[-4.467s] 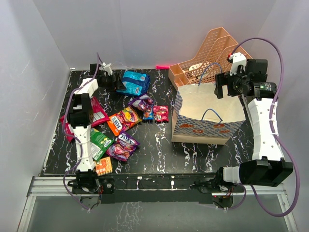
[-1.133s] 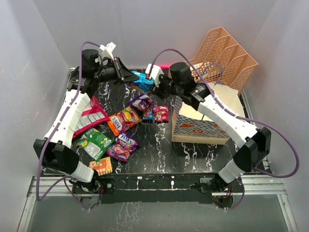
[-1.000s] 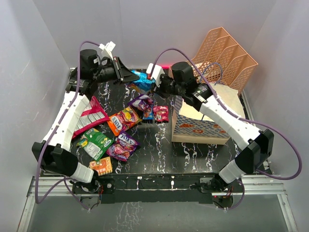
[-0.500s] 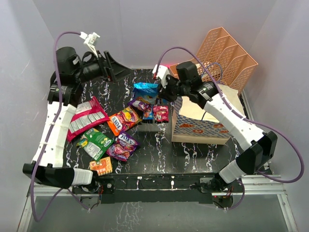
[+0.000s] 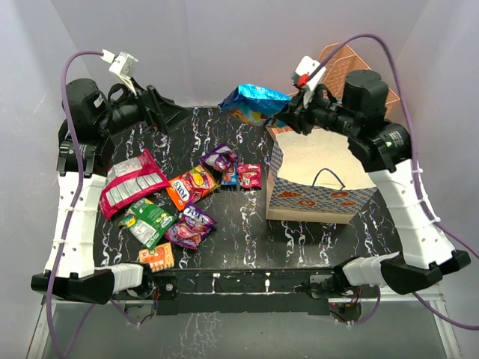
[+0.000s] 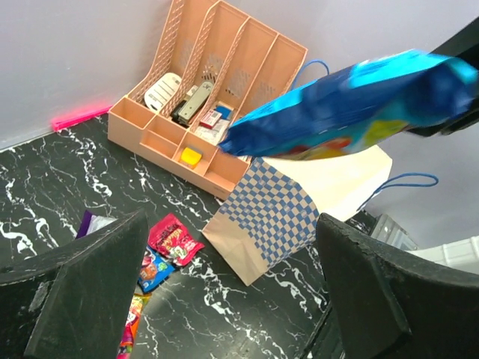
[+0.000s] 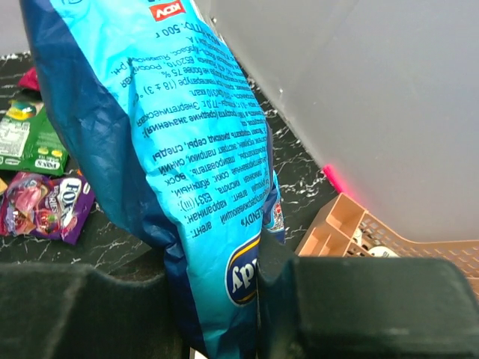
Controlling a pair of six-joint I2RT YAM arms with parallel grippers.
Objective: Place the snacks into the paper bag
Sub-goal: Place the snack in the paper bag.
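My right gripper [image 5: 288,116] is shut on the end of a large blue snack packet [image 5: 254,103], which hangs in the air by the back left corner of the paper bag [image 5: 310,198]. The right wrist view shows that blue packet [image 7: 187,149] pinched in the right gripper [image 7: 213,292]. The left gripper [image 5: 168,112] is raised at the back left, open and empty. In the left wrist view, the left gripper [image 6: 228,292] faces the blue packet [image 6: 352,105] and the bag's checked side [image 6: 273,213]. Several snacks lie on the table: pink [image 5: 131,182], orange [image 5: 191,185], green [image 5: 153,221], purple [image 5: 191,224], red [image 5: 249,175].
A peach mesh organizer [image 5: 337,63] stands behind the bag at the back right, holding small items [image 6: 187,105]. A pink strip [image 6: 78,117] lies along the back wall. White walls close in the black marble table [image 5: 247,239] on three sides.
The left gripper opened, let go of the blue packet and drew back up to the left. The right gripper lifted the packet up and right, toward the bag.
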